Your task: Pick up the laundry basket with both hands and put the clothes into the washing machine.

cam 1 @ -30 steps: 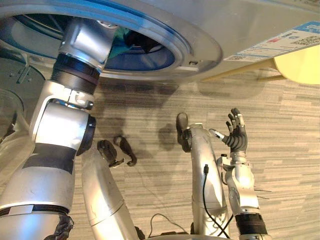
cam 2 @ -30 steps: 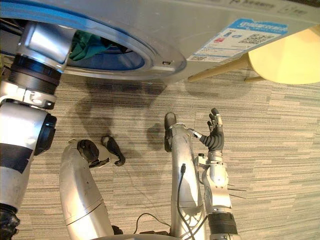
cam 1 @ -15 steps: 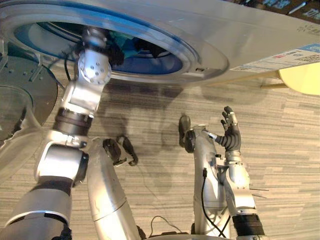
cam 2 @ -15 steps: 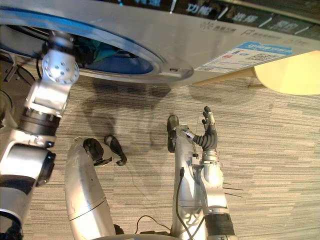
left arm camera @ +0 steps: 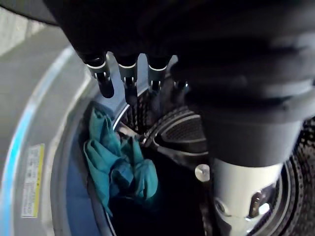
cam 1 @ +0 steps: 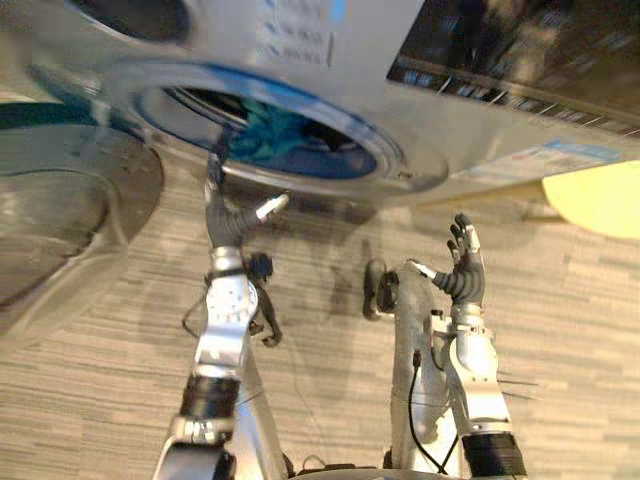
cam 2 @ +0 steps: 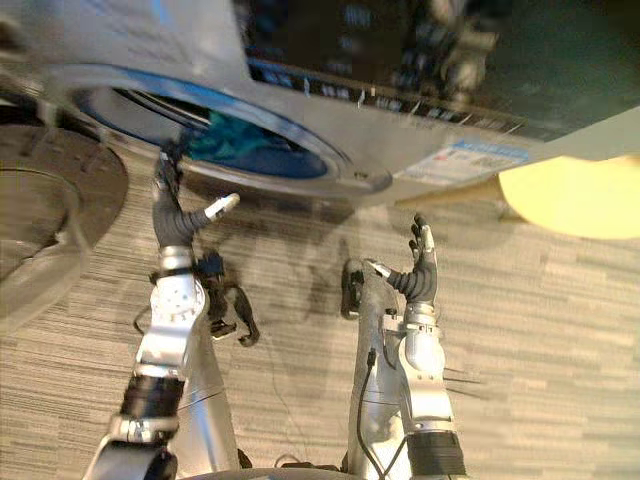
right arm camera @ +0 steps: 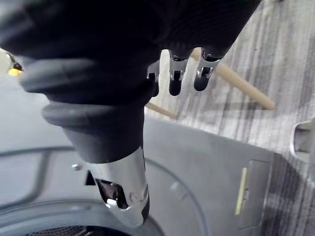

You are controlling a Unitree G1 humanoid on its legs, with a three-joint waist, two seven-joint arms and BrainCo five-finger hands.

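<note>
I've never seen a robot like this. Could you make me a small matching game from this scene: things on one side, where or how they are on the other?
Things:
1. teal clothes
2. washer door
3. left hand
4. right hand

Places or states:
A. swung open at the robot's left
B. open and empty, raised above the striped floor
C. inside the drum
D. open, up at the drum's opening

Pairs: 1-C; 2-A; 3-D; 4-B

My two head eyes look down, sharing the washing machine (cam 1: 230, 45) and floor (cam 1: 570, 340). My left wrist camera peers closely into the drum (left arm camera: 182, 130); the right one faces its front.
</note>
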